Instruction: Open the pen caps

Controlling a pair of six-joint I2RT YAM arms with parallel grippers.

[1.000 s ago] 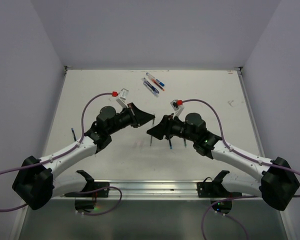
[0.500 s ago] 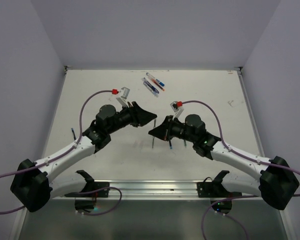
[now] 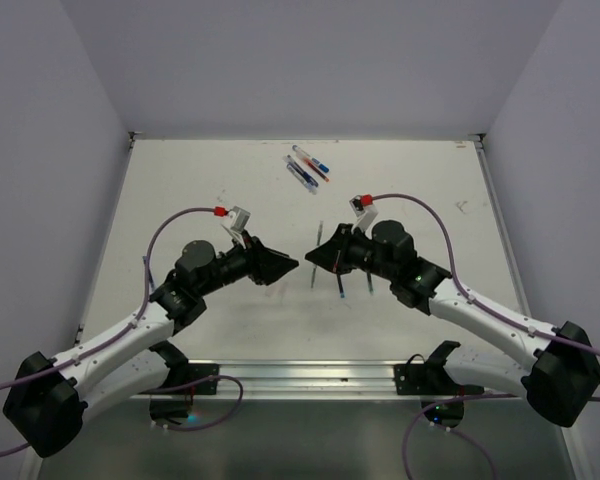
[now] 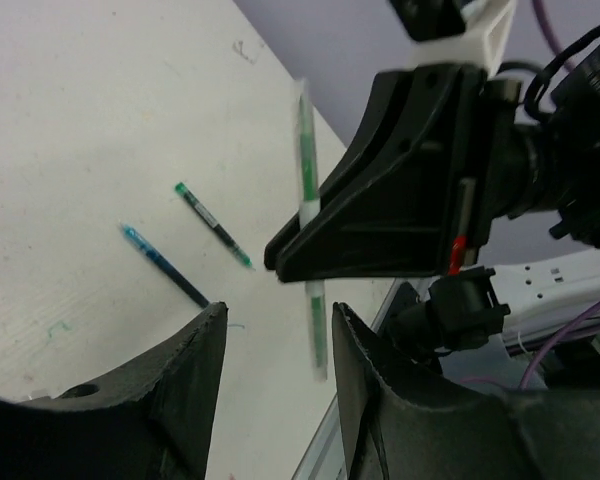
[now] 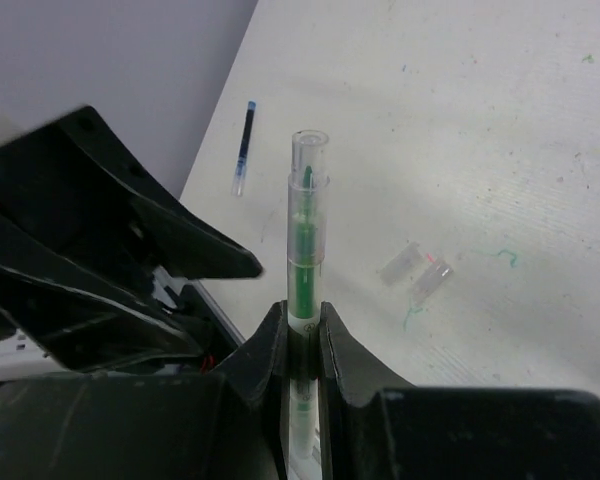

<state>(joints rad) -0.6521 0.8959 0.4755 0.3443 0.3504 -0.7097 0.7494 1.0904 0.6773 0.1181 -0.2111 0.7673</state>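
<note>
So my right pincer (image 5: 300, 312) is clamped tight on a pen (image 5: 302, 240). It has a clear barrel with green ink inside, and in the right wrist view it sticks straight up out of the fingers. The clear cap (image 5: 308, 160) sits at the top end of it, above the fingers.

My left pincer (image 4: 277, 315) is spread fairly wide with nothing in it. It faces the right one, and the pen crosses the upper middle of the left wrist frame, past my fingertips and not touching them.

Two loose caps (image 5: 416, 270) lie side by side on the bench (image 3: 180, 190), centre right in the right wrist frame, and one shows a bit of red. A green stick (image 4: 212, 223) and a blue stick (image 4: 160, 262) lie close together left of centre in the left wrist frame. The spare pens (image 3: 305, 168) are bunched at the top centre of the overhead frame, well apart from both pincers.
</note>
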